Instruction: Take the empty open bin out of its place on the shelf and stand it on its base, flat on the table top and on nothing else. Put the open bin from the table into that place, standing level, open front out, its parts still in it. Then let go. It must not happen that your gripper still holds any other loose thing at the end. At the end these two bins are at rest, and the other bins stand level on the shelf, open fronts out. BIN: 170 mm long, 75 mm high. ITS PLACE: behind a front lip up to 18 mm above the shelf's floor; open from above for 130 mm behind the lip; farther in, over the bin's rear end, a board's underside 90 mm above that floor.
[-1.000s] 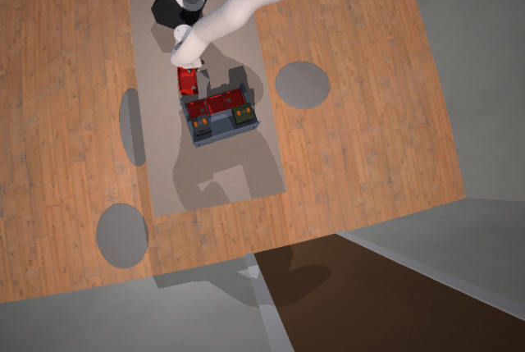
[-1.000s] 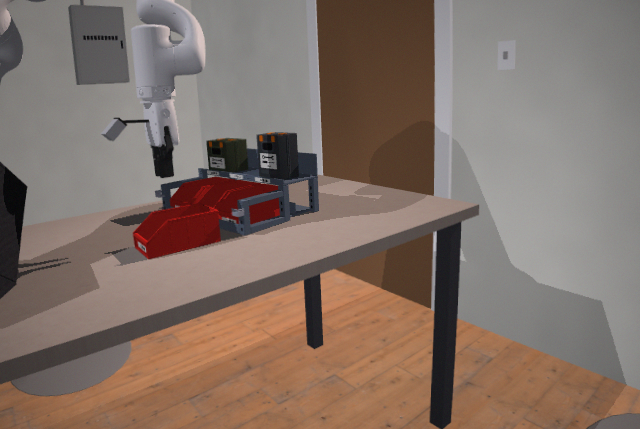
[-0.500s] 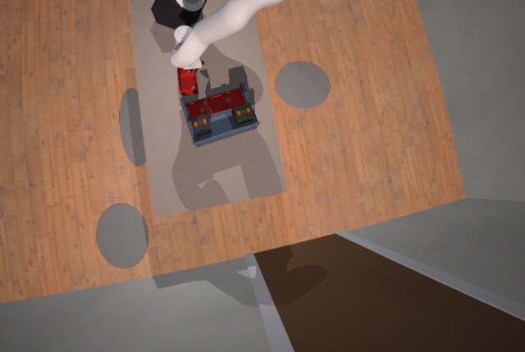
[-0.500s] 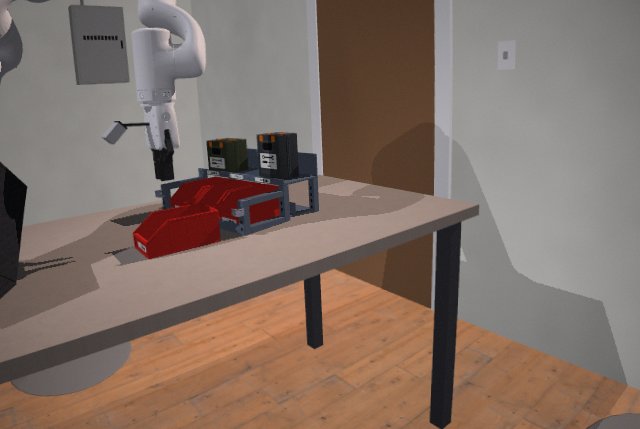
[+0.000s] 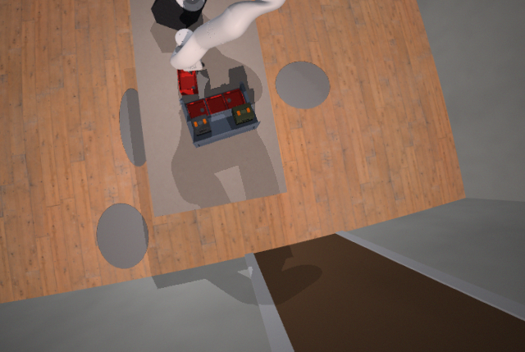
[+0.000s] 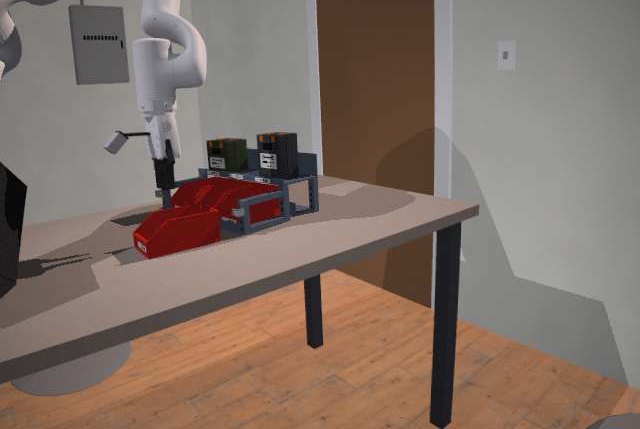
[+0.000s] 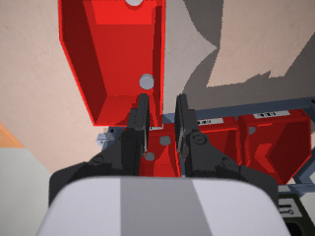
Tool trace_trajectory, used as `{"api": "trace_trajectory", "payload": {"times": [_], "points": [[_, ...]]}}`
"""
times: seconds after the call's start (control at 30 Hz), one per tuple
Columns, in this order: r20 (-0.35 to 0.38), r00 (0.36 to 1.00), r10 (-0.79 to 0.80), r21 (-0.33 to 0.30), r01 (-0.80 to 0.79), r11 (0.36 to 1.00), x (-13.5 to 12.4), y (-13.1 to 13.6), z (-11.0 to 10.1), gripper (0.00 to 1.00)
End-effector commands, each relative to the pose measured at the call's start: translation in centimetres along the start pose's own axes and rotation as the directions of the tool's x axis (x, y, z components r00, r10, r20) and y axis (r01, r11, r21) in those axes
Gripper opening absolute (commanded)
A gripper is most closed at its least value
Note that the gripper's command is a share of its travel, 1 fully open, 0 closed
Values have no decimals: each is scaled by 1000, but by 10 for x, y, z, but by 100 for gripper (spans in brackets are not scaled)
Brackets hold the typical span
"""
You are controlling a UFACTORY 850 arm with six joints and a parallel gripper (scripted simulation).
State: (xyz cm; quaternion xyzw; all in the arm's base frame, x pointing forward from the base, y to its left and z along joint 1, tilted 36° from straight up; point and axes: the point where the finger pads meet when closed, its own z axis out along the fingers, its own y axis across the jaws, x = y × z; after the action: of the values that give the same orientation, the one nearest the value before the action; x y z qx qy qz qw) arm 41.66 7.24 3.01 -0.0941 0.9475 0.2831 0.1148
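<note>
One bin on the desk, three on the shelf

On the desk [image 5: 163,182] [image 6: 330,240] [image 7: 189,29], one red open bin [image 5: 188,82] [image 6: 178,234] [image 7: 123,59] is stood; two grey discs [image 7: 147,82] are seen in it. Toward half past four from it in the top view, three red bins are held by the shelf [image 5: 224,128] [image 6: 315,184] [image 7: 197,111]; the middle bin [image 5: 216,103] [image 6: 209,198] [image 7: 219,142] looks empty. Two cases [image 5: 243,114] [image 6: 227,154] [image 7: 295,208] are carried above. The tool [image 5: 191,70] [image 6: 165,188] [image 7: 162,106] is partly opened, nothing gripped.

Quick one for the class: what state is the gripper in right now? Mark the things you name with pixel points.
Gripper [image 6: 165,188] [image 7: 162,106]: partly open, holding nothing.
</note>
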Motion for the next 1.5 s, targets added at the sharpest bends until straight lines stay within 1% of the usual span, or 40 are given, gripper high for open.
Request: {"api": "trace_trajectory", "payload": {"times": [0.0, 0.2, 0.27, 0.67, 1.47], "points": [[2, 1000, 0, 1, 0, 1000, -1, 0, 9, 26], [2, 1000, 0, 1, 0, 1000, -1, 0, 22, 26], [2, 1000, 0, 1, 0, 1000, -1, 0, 22, 26], [2, 1000, 0, 1, 0, 1000, -1, 0, 37, 26], [2, 1000, 0, 1, 0, 1000, -1, 0, 39, 26]]}}
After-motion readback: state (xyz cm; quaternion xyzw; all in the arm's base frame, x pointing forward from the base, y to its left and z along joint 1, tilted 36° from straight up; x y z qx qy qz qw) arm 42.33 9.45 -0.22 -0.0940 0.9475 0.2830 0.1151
